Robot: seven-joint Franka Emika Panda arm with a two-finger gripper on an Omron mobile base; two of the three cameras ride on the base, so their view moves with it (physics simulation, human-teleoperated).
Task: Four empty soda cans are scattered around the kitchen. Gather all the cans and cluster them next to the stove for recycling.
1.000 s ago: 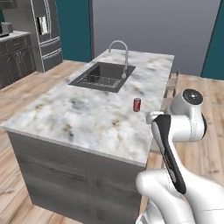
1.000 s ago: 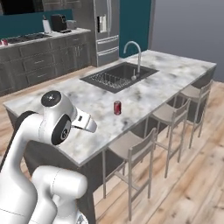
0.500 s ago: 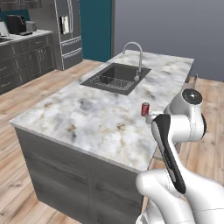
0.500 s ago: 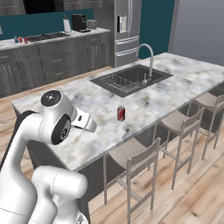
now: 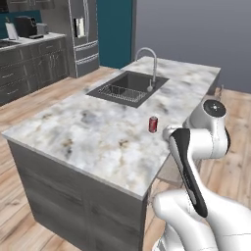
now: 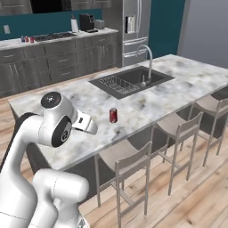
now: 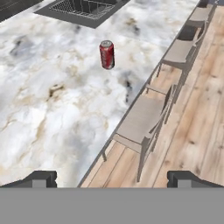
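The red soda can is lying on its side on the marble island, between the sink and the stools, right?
Not quite. The red soda can stands upright, silver top up, as the hand view shows. It is indeed on the marble island, between the sink and the stools.

Arm (image 5: 206,147) showing glossy white rounded shells, bulky segments. Dark grey round cap with small centre mark sitting on joint end. Long black strip running along one link. Two small dark fingers (image 7: 40,178), blocky tips.
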